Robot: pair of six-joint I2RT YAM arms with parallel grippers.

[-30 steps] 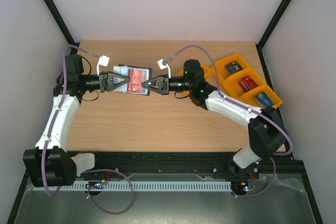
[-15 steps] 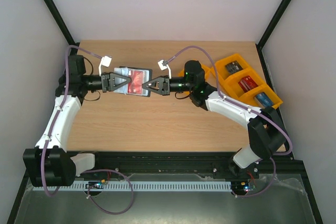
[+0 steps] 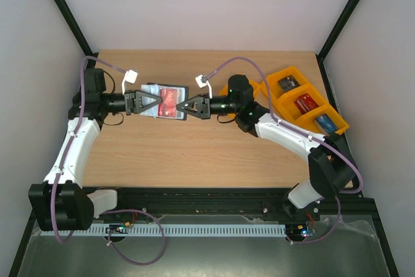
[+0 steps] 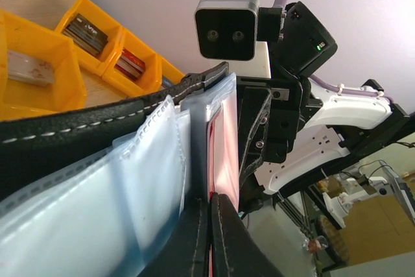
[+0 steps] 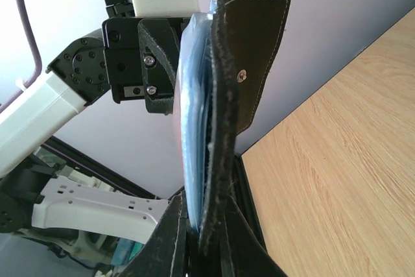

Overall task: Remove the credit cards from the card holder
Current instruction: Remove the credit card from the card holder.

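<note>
**The right gripper holds the card holder up**

The right gripper (image 3: 179, 105) pinches one side of the open black card holder (image 3: 159, 88), up above the table (image 3: 194, 154); the left gripper pinches the red credit card (image 3: 170, 100) in its clear pockets.

The card holder (image 3: 155, 89) is open, toward 11 o'clock from the middle of the wooden surface (image 3: 194, 154), with its pale clear pockets facing up. A red card (image 3: 170, 100) shows in its right half. The left end effector (image 3: 156, 103) pinches the red card's 9 o'clock edge, and the right end effector (image 3: 179, 105) pinches the holder's 3 o'clock edge, the two pointing at each other. At the surface's 3 o'clock side stand orange trays (image 3: 283, 99), well apart from the holder. They hold a dark item (image 3: 289, 83), a red item (image 3: 305, 103) and a blue item (image 3: 324, 122).
</note>
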